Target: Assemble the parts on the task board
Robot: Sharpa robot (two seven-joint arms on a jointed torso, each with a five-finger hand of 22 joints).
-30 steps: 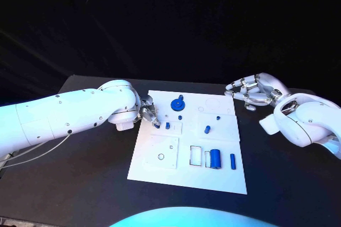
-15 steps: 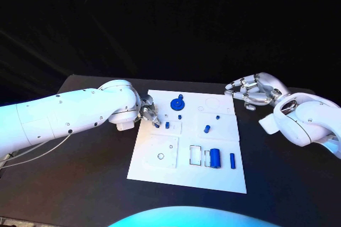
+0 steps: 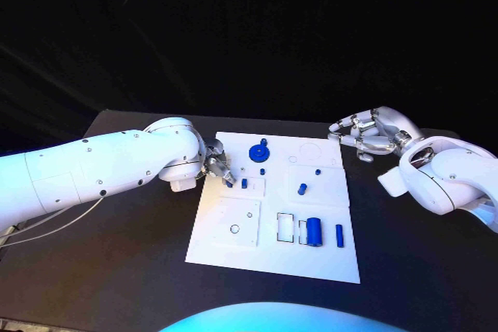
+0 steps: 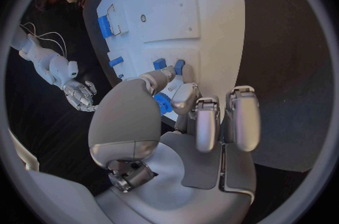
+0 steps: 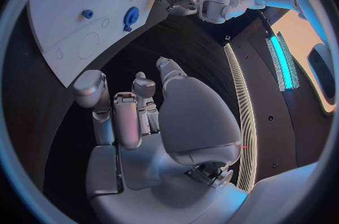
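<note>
The black table [image 3: 114,274] carries the white board [image 3: 272,256] in its middle, with wide dark tabletop open along the board's near edge and both long sides. The left arm [image 3: 98,170] reaches in to the board's left edge, up toward its far corner. The left hand [image 3: 216,166] sits right over that edge, fingertips drawn narrow and down among small blue pegs [image 4: 168,64]; whether it actually pinches one, I cannot tell. Over at the board's far right corner, the right hand [image 3: 370,135] hovers off the board above bare table, fingers curled in loosely, nothing in them. On the board, a blue gear [image 3: 258,153] stands near the far edge. A blue cylinder [image 3: 315,232] and a thin blue bar [image 3: 340,235] lie side by side toward the near right corner.
</note>
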